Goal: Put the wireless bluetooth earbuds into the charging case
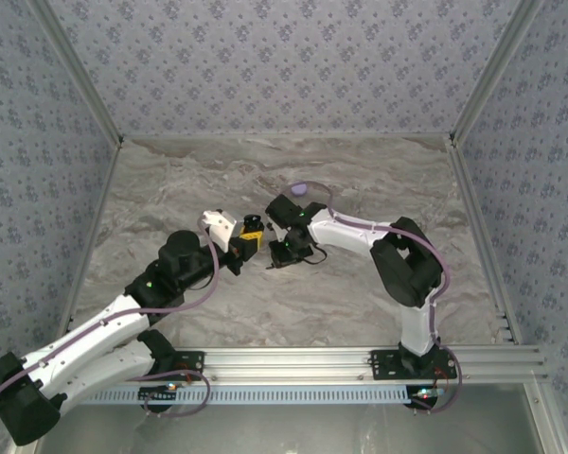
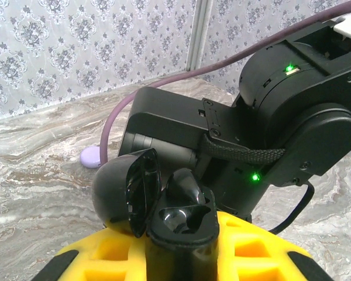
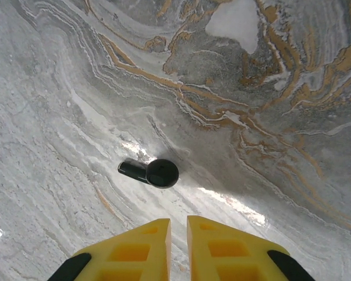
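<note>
I'm holding the case open mid-desk, with one black bud lying loose.
My left claw point(image 2: 178, 252) is clamped on the black charging case point(image 2: 181, 231), its lid point(image 2: 131, 193) tipped back so the wells face up. My right claw point(image 3: 178, 234), fingers together and empty, hangs over a black earbud point(image 3: 150, 172) on the desk point(image 3: 269, 117). It must part to grab it. A lavender case point(image 2: 91, 156) sits farther back.

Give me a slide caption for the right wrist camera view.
Right gripper, shut and empty, pointing at a black earbud lying on the marble table.
</note>
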Available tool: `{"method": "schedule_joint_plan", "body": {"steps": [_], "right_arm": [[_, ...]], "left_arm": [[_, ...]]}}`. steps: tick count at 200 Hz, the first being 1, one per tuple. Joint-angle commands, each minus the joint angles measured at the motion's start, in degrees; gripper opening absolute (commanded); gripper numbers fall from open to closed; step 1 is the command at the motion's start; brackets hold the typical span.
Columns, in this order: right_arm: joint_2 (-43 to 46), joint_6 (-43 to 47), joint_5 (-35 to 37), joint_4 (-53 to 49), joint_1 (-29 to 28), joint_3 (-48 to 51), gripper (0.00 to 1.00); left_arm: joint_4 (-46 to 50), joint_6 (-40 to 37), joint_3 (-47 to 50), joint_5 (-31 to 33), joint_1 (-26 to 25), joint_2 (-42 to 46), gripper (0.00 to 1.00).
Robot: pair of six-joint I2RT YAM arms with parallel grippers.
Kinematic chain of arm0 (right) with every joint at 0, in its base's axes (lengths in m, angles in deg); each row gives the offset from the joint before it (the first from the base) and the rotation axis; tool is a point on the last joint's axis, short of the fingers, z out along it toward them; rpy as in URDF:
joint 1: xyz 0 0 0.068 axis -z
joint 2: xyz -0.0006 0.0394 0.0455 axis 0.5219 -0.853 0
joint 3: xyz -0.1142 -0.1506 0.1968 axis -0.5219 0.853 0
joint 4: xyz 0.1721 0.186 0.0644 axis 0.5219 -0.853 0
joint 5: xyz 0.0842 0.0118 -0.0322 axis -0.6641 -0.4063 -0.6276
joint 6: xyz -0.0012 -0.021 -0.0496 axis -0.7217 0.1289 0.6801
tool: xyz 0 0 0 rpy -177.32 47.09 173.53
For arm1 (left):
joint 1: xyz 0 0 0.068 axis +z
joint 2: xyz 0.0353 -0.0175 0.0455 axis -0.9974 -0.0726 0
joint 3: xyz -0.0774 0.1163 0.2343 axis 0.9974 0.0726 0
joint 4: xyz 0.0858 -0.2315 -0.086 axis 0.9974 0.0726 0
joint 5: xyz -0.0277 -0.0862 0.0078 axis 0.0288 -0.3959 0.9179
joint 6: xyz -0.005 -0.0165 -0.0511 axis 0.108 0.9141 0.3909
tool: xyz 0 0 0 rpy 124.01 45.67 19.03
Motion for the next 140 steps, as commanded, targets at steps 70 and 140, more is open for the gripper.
{"method": "schedule_joint_plan", "body": {"steps": [70,140], "right_arm": [[-5.0,-2.6,0.0,1.2,-0.4,-2.3,0.14],[-8.1,-1.6,0.6,0.3,-0.2,-6.8,0.13]], "left_arm": [[-0.7,-0.8,-0.5,-0.2,0.1,0.8,0.05],[-0.6,-1.0,-0.2,-0.2,0.1,0.9,0.05]]}}
